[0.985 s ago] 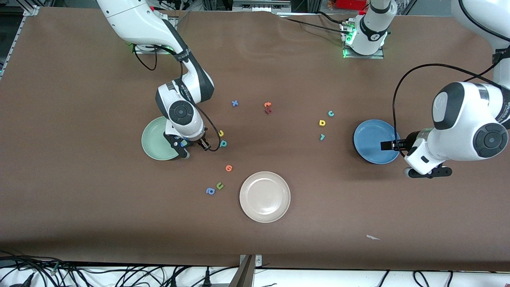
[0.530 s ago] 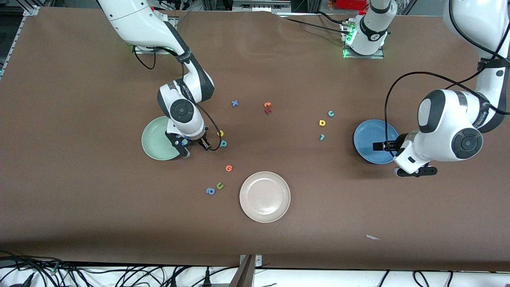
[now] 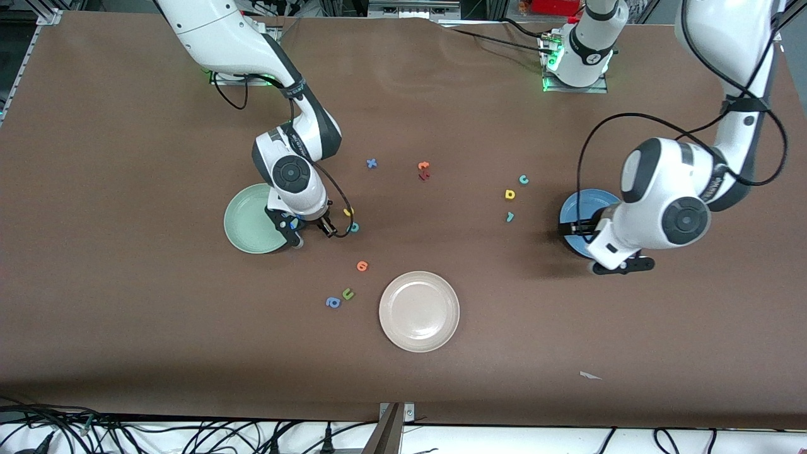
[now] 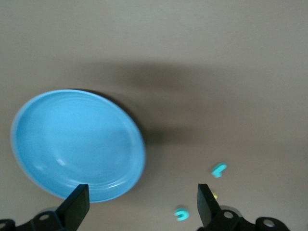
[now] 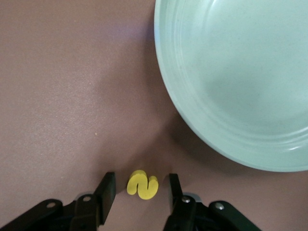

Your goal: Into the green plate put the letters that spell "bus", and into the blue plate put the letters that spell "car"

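Since earlier, my left gripper (image 3: pixel 583 231) swung over the blue plate (image 3: pixel 570 211), fingers wide; right gripper (image 5: pixel 139 192) straddles yellow s (image 5: pixel 142 186), fingers half-spread: close squarely.

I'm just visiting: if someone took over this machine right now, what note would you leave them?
Right gripper: open, low beside the green plate, fingers astride the yellow s, not gripping.
Left gripper: open, empty, over the blue plate's edge.
Yellow u and teal b lie together near the green plate; teal c, yellow a, teal r near the blue plate.
Done: nothing plated. Left: all the letters.
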Robot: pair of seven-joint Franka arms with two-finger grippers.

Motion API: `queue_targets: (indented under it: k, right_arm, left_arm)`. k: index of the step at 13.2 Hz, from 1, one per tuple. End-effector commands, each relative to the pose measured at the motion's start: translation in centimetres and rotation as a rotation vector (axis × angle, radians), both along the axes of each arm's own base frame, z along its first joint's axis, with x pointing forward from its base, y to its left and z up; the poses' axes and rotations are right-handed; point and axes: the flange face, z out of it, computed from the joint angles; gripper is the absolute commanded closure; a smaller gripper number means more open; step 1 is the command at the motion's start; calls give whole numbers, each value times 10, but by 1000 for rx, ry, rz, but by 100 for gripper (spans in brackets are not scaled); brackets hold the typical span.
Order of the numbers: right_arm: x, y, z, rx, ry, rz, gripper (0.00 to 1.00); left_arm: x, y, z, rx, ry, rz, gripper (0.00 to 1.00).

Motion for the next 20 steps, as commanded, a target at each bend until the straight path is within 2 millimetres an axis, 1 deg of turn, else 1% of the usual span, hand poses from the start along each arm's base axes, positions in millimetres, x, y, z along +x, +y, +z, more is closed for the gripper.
queue_targets:
  k: [1,2,3,4,6,7,8,9,10,12,13,14,15,16,17,18,19,20]
  right_arm:
    - [-5,2,-6,9,1,-20,47]
    - [-6,2,-7,9,2,-20,56]
    - [-5,1,-8,7,3,-21,68]
    - [-5,1,-8,7,5,-15,76]
    - [-3,1,-5,7,5,-11,77]
    - [-1,1,-1,11,0,-11,77]
    - [-1,2,4,12,-1,-8,77]
    - [3,0,15,5,9,-7,77]
    - [11,-1,27,-9,30,-1,77]
    - [28,-9,57,-46,120,55,77]
    - [32,-18,72,-49,141,78,77]
    - [37,-31,81,-42,150,112,77]
    - [41,-49,79,-49,178,134,77]
    - [40,-63,73,-52,204,155,77]
    - [38,-70,66,-53,216,172,77]
    - [40,-81,58,-56,224,173,77]
    - [40,-95,48,-52,225,179,76]
    - [34,-102,36,-49,218,179,76]
  left_arm:
    - [-19,-36,-23,-20,-63,90,1]
    - [-26,-47,-30,-28,-88,109,1]
    - [-32,-56,-36,-33,-104,125,1]
    - [-39,-65,-44,-36,-115,136,1]
    - [-55,-95,-60,-43,-150,152,2]
    - [-59,-102,-70,-44,-157,170,5]
    - [-62,-104,-79,-42,-147,173,9]
    - [-66,-110,-89,-40,-132,163,10]
    - [-70,-115,-99,-28,-121,143,10]
    - [-73,-114,-113,29,-128,122,10]
    - [-75,-113,-120,55,-132,112,10]
    - [-75,-112,-124,66,-135,109,10]
    - [-73,-113,-127,57,-146,114,12]
    - [-73,-113,-131,54,-147,129,13]
    - [-74,-114,-133,58,-143,152,17]
    - [-74,-115,-133,61,-144,164,20]
    - [-76,-116,-133,61,-143,167,21]
    - [-76,-115,-133,62,-141,168,26]
